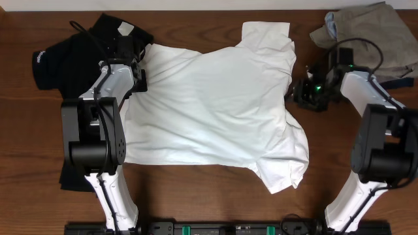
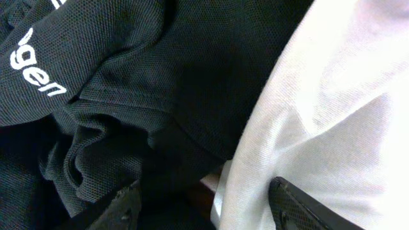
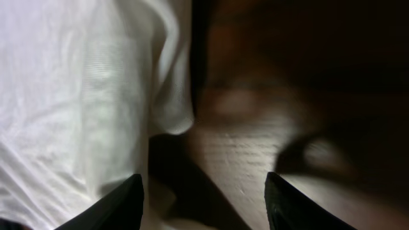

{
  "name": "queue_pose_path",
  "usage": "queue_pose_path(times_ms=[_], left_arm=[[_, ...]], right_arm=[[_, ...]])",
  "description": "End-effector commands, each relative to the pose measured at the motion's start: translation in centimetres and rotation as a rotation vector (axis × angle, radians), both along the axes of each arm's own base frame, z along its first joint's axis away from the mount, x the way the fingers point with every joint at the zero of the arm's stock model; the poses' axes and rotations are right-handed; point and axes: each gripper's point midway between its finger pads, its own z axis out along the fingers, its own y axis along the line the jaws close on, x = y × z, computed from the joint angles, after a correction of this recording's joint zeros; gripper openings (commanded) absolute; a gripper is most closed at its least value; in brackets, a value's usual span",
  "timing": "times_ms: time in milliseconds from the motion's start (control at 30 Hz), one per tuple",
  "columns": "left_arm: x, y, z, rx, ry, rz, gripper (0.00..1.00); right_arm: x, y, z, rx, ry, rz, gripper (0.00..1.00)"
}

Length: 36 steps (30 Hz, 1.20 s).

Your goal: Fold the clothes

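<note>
The white T-shirt [image 1: 215, 111] lies spread over the middle of the surface [image 1: 196, 196]. It is mostly flat, with shallow wrinkles. One sleeve points toward the far edge. The other reaches toward the near right, where the cloth bunches a little.

The black shirt [image 1: 72, 55] sits crumpled at the far left, and its right side touches the white shirt's left edge. On my left wrist camera I see the two fabrics meet along the white hem. White lettering [image 2: 35, 73] shows on a fold of the black cloth, but I can't read the whole word.

My left hand [image 1: 137, 77] is down at that seam, at the far part of the white shirt's left edge. Up close, the left hand [image 2: 204, 207] is spread: one finger [image 2: 128, 204] is over black fabric and the other over white, with the hem lying between them. I see nothing pinched.

My right hand [image 1: 302, 91] sits at the white shirt's right edge, just below the far sleeve. The right wrist view is dark and blurred, but the right hand [image 3: 204, 204] is plainly spread too. One finger [image 3: 121, 201] is over the white cloth and the other over bare wood. The shirt's folded edge runs just inside the gap and is not gripped.

A khaki heap of garments [image 1: 379, 36] rests at the far right corner, apart from the white shirt and beyond the right arm.
</note>
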Motion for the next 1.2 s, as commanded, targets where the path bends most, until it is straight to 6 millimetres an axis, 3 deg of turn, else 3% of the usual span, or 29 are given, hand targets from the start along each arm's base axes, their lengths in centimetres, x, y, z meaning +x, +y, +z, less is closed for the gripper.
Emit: queue_pose_path(times_ms=[0, 400, 567, 633, 900, 1000, 1167], left_arm=[[-2.8, -1.2, -4.8, -0.044, 0.143, -0.036, 0.66], [-2.8, -1.2, -4.8, -0.044, 0.143, -0.036, 0.66], [-2.8, -1.2, -4.8, -0.044, 0.143, -0.035, 0.66], [-2.8, -1.2, -4.8, -0.044, 0.143, -0.035, 0.66], [-2.8, -1.2, -4.8, -0.044, 0.143, -0.035, 0.67], [-2.8, -1.2, -4.8, -0.044, 0.143, -0.036, 0.66], [-2.8, -1.2, -4.8, -0.044, 0.143, -0.036, 0.66]], right_arm=[[-0.3, 1.9, -1.1, 0.054, 0.017, 0.037, 0.58], [1.9, 4.3, -0.7, 0.075, -0.083, 0.072, 0.5], [2.6, 5.3, -0.7, 0.057, -0.124, 0.095, 0.4], [2.7, 5.0, -1.0, 0.018, -0.121, 0.087, 0.37], [2.9, 3.2, -1.8, -0.103, -0.112, 0.058, 0.01], [3.3, 2.0, -1.2, -0.114, -0.13, 0.037, 0.01], [4.4, -0.9, 1.5, -0.163, -0.21, 0.032, 0.01]])
